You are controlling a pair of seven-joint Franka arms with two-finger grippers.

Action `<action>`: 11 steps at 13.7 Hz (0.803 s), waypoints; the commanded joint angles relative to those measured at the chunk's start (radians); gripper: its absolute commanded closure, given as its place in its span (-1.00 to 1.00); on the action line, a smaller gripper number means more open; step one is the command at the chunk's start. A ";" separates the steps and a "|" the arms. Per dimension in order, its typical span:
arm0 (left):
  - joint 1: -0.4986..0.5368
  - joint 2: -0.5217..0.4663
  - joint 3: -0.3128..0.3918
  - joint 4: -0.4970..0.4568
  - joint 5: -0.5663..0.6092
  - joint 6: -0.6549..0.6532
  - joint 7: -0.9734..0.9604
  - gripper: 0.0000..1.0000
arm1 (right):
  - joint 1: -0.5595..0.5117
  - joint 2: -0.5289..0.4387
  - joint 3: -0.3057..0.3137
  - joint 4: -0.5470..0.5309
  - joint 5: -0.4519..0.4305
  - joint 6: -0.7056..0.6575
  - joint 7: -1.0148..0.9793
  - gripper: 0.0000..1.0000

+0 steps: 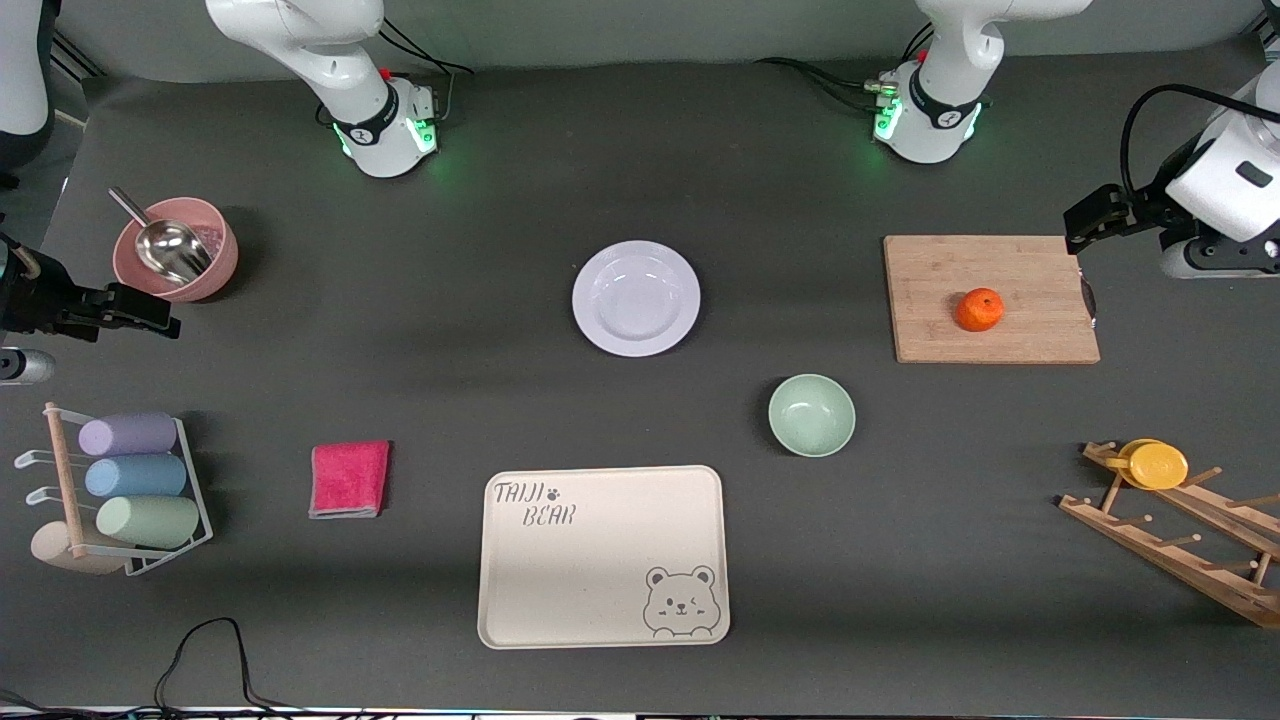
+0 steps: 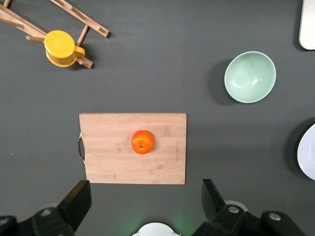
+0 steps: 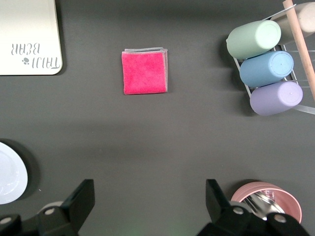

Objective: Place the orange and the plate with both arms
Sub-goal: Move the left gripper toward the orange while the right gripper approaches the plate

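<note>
The orange (image 1: pixel 979 309) sits on a wooden cutting board (image 1: pixel 1030 270) toward the left arm's end of the table; it also shows in the left wrist view (image 2: pixel 142 141). The white plate (image 1: pixel 636 298) lies empty at mid-table, and its edge shows in the right wrist view (image 3: pixel 7 172). My left gripper (image 1: pixel 1078 232) is open and empty, high above the table beside the board (image 2: pixel 146 196). My right gripper (image 1: pixel 160 322) is open and empty, high above the right arm's end of the table beside a pink bowl (image 3: pixel 147 194).
A pale green bowl (image 1: pixel 811 414) and a cream bear tray (image 1: pixel 600 580) lie nearer the camera than the plate. A pink cloth (image 1: pixel 349 478), a wire rack of cups (image 1: pixel 130 480) and the pink bowl (image 1: pixel 222 255) with a metal scoop are at the right arm's end. A wooden rack (image 1: pixel 1180 540) holds a yellow cup (image 1: pixel 1155 464).
</note>
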 commanded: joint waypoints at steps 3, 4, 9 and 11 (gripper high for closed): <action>-0.019 0.037 0.022 0.072 0.026 -0.025 -0.008 -1.00 | -0.004 -0.025 0.006 -0.023 -0.023 0.005 0.009 -1.00; -0.019 0.038 0.022 0.073 0.028 -0.023 0.000 -1.00 | -0.003 -0.025 0.006 -0.025 -0.023 0.005 0.010 -1.00; -0.015 0.067 0.023 0.078 0.028 -0.026 0.012 -1.00 | 0.042 -0.129 0.009 -0.121 -0.018 0.011 0.068 -1.00; -0.016 0.067 0.023 0.084 0.029 -0.016 0.014 -1.00 | 0.097 -0.195 0.009 -0.173 -0.018 0.008 0.137 -1.00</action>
